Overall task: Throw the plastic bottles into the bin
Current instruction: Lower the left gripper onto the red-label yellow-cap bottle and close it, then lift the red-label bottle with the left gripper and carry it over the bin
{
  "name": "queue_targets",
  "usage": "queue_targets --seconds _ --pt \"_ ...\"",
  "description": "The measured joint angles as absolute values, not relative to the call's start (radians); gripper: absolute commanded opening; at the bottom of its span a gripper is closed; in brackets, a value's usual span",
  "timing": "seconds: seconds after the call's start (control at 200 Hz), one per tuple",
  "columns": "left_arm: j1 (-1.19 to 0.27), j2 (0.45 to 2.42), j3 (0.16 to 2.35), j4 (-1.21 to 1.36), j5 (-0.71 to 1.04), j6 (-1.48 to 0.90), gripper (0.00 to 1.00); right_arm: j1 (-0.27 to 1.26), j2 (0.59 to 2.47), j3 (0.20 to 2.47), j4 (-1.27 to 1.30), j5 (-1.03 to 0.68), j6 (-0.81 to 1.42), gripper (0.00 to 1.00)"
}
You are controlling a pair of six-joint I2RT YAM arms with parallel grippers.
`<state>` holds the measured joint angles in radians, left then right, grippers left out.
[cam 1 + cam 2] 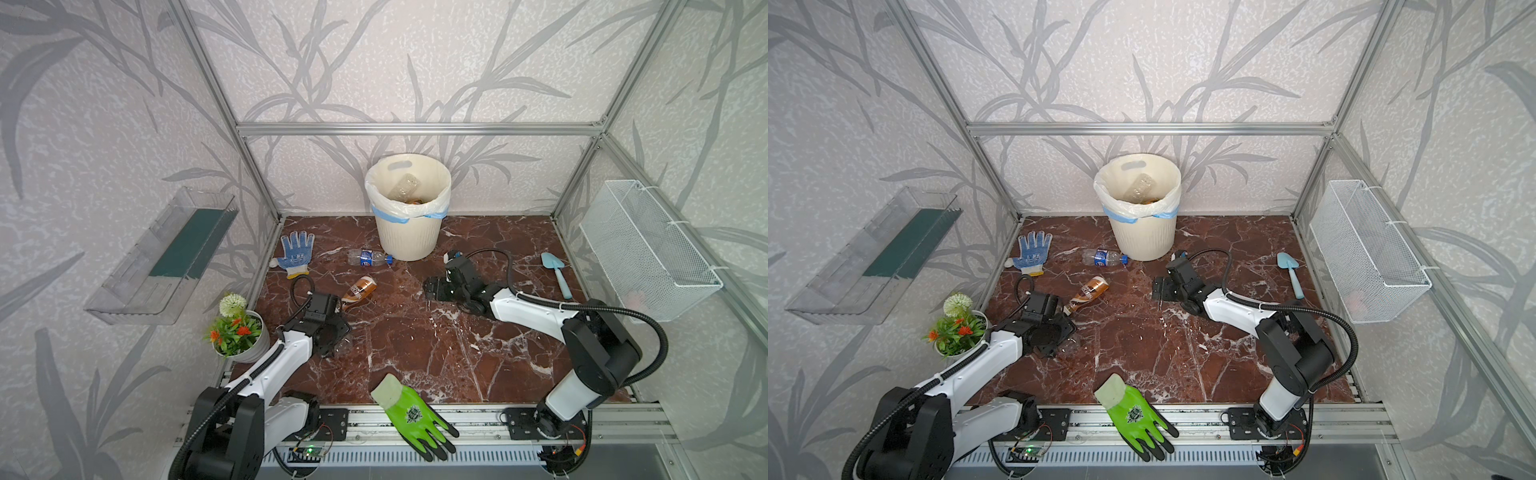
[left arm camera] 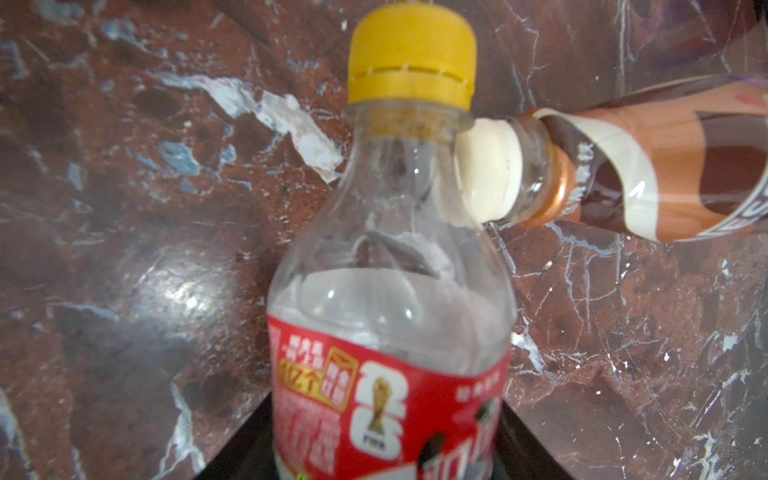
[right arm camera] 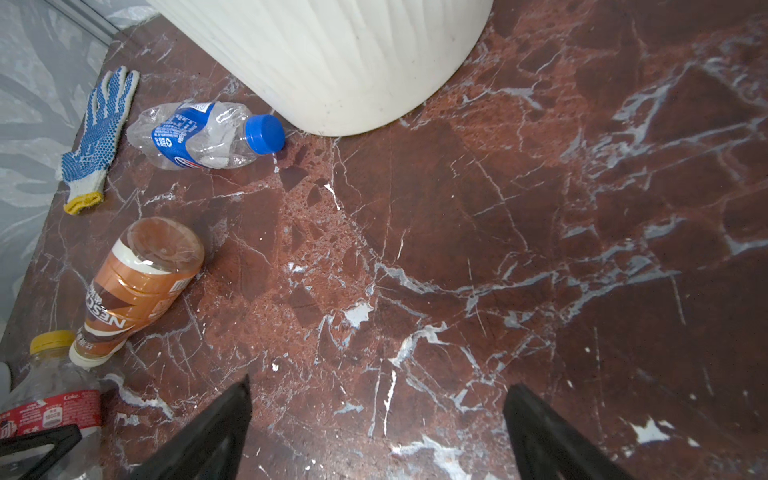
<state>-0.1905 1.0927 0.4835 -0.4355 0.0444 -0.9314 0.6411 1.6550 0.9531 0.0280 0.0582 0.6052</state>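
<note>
We see the left gripper [image 1: 334,338] low over the marble table [image 1: 415,357], on its left side, w/ the red-label bottle [image 2: 390,332] lying btwn its jaws: in the left wrist view a dark finger [image 2: 249,453] sits at each side of the bottle's body, yellow cap [image 2: 411,58] pointing away from the wrist. Whether the jaws actually press the bottle or only flank it, we can't tell. The brown-label bottle [image 3: 137,291] lies on its side just beyond, its white cap [image 2: 486,174] right against the red-label bottle's shoulder, touching or all but. Further back the blue-label bottle [image 1: 370,257] lies crushed on the table, blue cap [image 3: 265,134] just beside the foot of the bin [image 1: 405,245]. The bin stands upright at the back middle, by the wall, lined w/ a white bag [image 1: 441,198] w/ blue band; inside we make out a clear bottle [image 1: 405,187] leaning on the inner wall & sth orange at the bottom, too small to name. The right gripper [image 3: 379,384] sits low over bare table right of centre, jaws spread wide, nothing btwn them, well apart from all three bottles. Elsewhere: a blue-dotted glove [image 1: 296,253] nr the left wall, a green glove [image 1: 411,415] at the front edge, a light-blue trowel [image 1: 555,272] at the right & a potted plant [image 1: 239,332] left of the left arm.
</note>
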Motion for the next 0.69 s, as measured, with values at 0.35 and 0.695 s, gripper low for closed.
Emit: queue_targets --seconds 0.35,0.695 --pt "-0.191 0.741 0.474 -0.459 -0.057 -0.844 0.58 0.640 1.688 0.959 0.014 0.027 0.600 0.95" --pt "-0.191 0.574 0.677 -0.190 -0.099 -0.448 0.60 0.636 1.608 0.986 -0.076 0.071 0.530 0.96"
